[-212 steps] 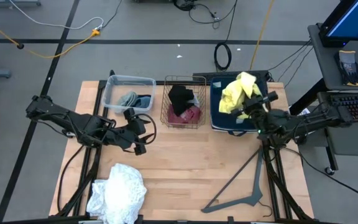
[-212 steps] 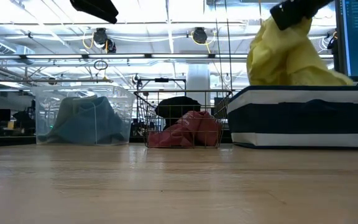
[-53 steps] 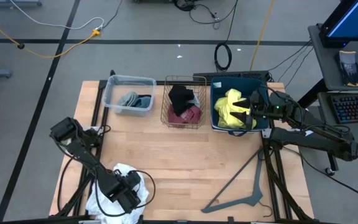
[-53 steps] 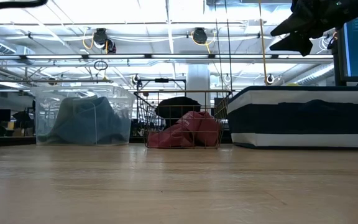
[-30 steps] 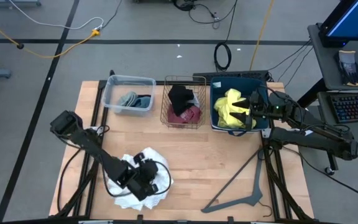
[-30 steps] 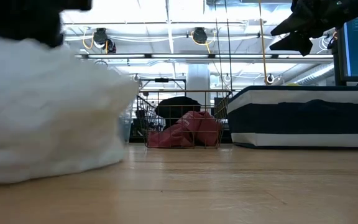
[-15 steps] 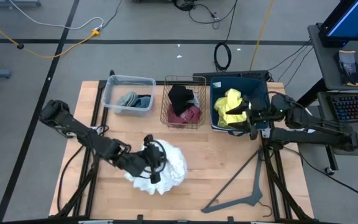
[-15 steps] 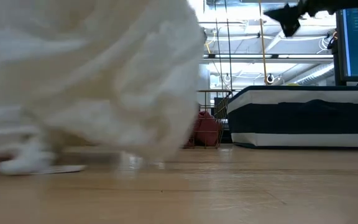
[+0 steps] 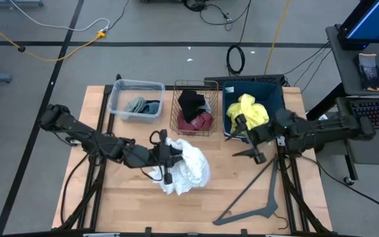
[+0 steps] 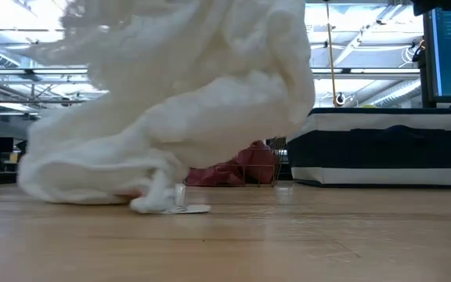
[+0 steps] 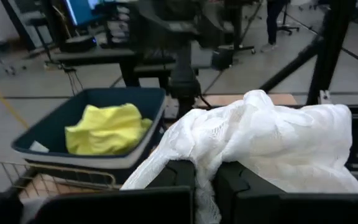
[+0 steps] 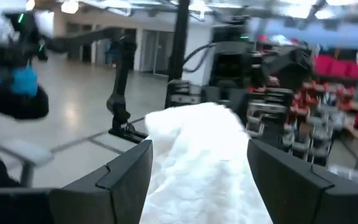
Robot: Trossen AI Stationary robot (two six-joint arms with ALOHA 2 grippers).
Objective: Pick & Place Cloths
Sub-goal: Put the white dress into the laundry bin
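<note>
Left hand [image 9: 165,158] stretches high over mid-surface [image 9: 242,191], clamped on the white cloth [image 9: 188,168], which trails on the wood. Right hand [image 9: 245,139] hovers spread wide, facing it, by the blue bin [image 9: 278,95].

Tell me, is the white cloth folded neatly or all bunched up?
Bunched up. The white cloth hangs in crumpled lumps from the shut left gripper, its lower edge dragging on the table.

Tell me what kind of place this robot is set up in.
Probably a robotics lab or workshop in a large open industrial hall. A wooden table stands on a bare concrete floor with loose cables; a desk with a monitor and keyboard sits alongside, and exposed ceiling pipes and lights run overhead.
</note>
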